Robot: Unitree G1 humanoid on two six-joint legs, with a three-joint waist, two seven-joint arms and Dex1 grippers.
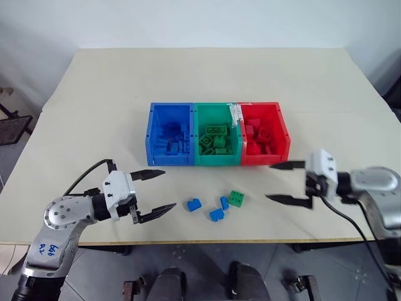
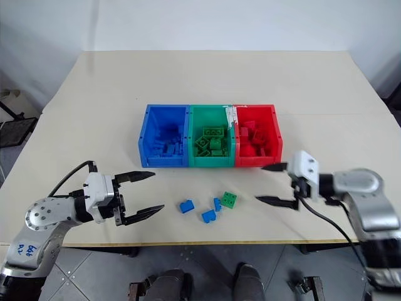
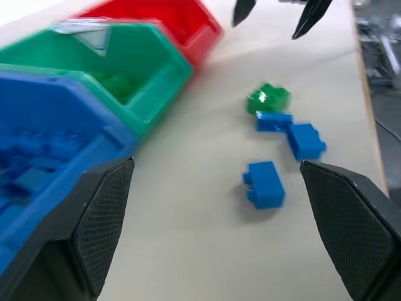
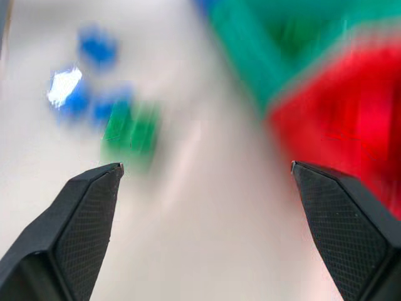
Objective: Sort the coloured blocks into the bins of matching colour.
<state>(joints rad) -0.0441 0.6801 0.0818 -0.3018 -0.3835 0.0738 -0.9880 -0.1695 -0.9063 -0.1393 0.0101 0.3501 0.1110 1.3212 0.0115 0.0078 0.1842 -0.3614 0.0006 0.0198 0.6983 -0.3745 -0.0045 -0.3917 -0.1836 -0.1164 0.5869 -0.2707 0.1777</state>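
Beige tabletop (image 1: 207,75) was what I had under both arms. Nearest me, lower left of the head view, my left gripper (image 1: 156,192) had its fingers spread wide with nothing between them. Lower right, my right gripper (image 1: 289,183) was just as wide apart and also empty. Between the two, near the table's front edge, four loose blocks sat on the surface: a blue block (image 1: 193,204), another blue block (image 1: 217,215), a third blue block (image 1: 225,202) right beside the green block (image 1: 236,198). Further back at centre frame sat the joined bins: blue bin (image 1: 150,135) left, green bin (image 1: 216,160) middle, red bin (image 1: 284,132) right, each holding bricks of its own colour.
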